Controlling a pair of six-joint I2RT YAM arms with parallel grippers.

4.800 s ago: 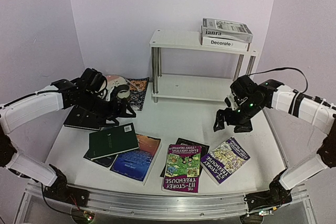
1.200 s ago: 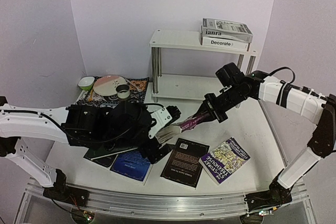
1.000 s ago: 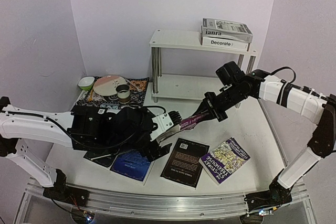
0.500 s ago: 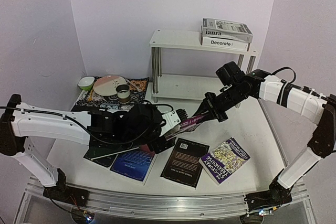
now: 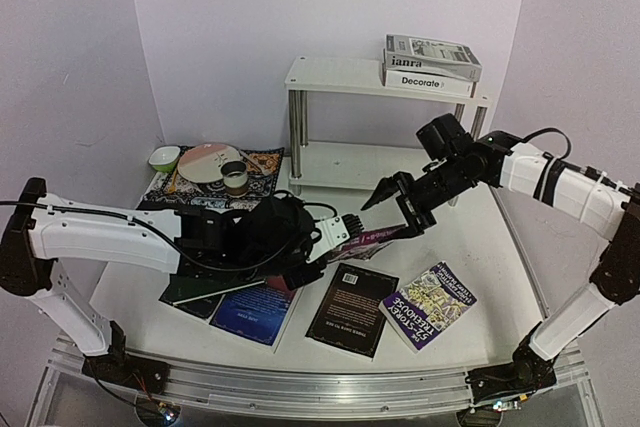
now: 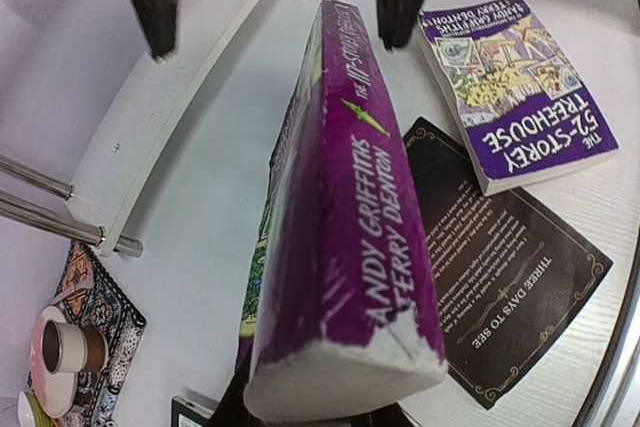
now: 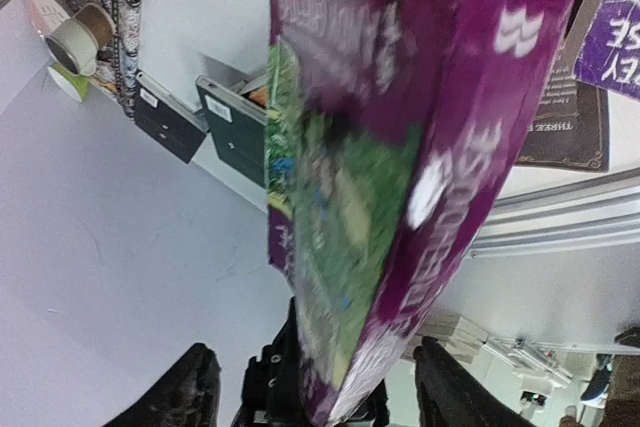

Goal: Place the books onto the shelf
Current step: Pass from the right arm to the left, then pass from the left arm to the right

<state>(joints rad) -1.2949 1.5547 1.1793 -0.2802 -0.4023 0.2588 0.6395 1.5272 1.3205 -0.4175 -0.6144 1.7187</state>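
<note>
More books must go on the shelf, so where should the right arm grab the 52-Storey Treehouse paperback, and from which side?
Probably grip the 52-Storey Treehouse paperback by its free right-hand long edge, low from the right. It lies flat, so only an edge's thickness offers a pinch, and its left corner sits close to the black book, leaving the right arm's fingers little room there.

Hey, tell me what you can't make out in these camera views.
1. Left gripper contact: left wrist view, purple book covers it.
2. Book's cover art: right wrist view, blurred, too close.
3. Dark green book, blue book: top view, left arm overlaps them.
</note>
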